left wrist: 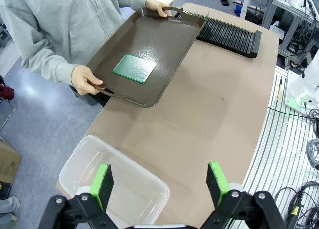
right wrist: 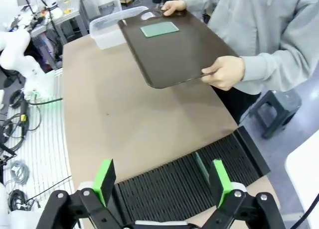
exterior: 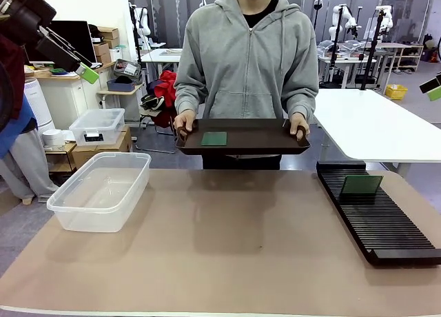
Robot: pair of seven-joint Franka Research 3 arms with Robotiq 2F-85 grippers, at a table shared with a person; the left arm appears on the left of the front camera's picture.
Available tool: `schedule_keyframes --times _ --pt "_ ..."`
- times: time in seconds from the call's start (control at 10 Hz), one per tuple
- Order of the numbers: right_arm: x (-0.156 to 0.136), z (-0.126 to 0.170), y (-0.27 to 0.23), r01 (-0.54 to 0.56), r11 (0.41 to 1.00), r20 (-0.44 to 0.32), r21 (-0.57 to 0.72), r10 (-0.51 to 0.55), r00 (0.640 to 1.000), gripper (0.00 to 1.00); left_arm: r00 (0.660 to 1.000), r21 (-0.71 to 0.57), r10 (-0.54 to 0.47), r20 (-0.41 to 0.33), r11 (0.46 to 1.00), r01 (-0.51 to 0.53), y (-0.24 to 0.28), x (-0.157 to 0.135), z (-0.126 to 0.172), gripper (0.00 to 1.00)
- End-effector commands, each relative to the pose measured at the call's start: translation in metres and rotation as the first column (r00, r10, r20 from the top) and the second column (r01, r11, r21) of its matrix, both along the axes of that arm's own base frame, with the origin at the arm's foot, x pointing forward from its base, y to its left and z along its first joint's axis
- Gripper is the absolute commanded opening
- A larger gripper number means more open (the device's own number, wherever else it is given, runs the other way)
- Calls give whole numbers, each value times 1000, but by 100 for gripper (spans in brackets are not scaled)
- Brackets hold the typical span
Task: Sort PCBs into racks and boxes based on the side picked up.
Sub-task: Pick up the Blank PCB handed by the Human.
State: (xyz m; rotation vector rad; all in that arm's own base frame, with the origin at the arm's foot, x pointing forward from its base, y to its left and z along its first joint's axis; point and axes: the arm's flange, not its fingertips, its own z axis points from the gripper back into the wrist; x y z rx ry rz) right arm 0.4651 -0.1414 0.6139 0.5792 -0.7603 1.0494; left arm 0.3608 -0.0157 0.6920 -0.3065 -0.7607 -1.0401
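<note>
Now the person holds out the tray with one PCB lying flat on it, so picking it up comes next. My left gripper and right gripper both hang wide open, holding nothing. One must reach over. I count two boards: the other PCB stands in the one rack. One box sits near my left.

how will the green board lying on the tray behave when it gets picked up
The green board looks thin and flat, so probably stiff and light. It lies flush on the glossy tray, so it may slide when pushed, with little edge to grab. The person holds the tray up, so it could wobble.
</note>
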Motion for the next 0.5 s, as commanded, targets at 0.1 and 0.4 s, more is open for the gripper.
schedule_keyframes --times 0.1,0.4 --pt "-1 0 2 -27 1000 -20 12 28 999 100 1000 -1 0 5 1000 0 0 1 -2 100" --pt "-6 -1 -8 5 999 22 45 -6 1000 100 1000 -1 0 5 1000 0 0 1 -2 100"
